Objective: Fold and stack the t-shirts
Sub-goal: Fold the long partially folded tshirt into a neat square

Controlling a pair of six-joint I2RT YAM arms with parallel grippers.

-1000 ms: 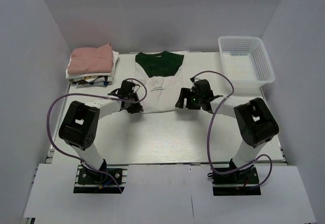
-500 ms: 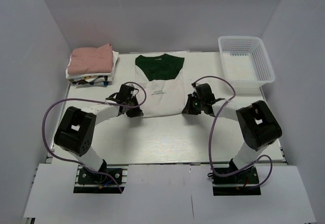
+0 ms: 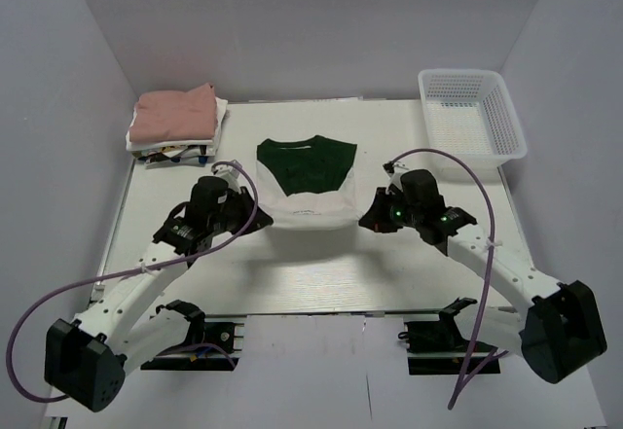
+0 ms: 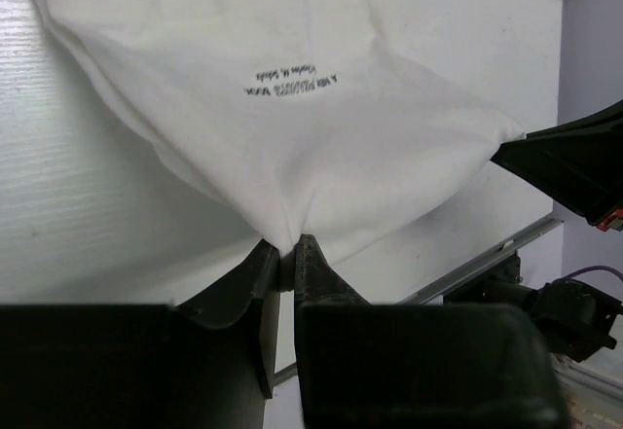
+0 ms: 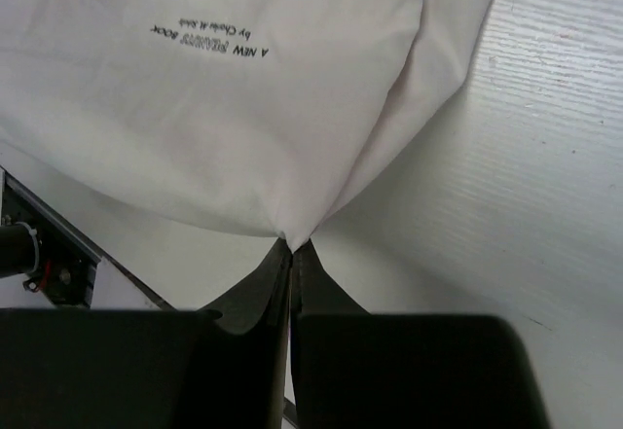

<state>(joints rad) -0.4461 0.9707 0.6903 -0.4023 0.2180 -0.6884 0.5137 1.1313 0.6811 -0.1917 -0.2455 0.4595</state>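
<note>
Left pincer [image 4: 289,244] and right pincer [image 5: 292,246] each clamp a hem corner of the t-shirt [image 3: 307,171] stretched between them.

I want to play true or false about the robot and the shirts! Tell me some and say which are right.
1. Both grippers pinch the shirt. True: the left gripper and the right gripper each clamp a white corner.
2. The pink shirt is in the basket. False: the basket looks empty; the pink shirt tops the pile at the far left.
3. The held shirt is part green. True.
4. Its print is red. False: the letters are dark.
</note>
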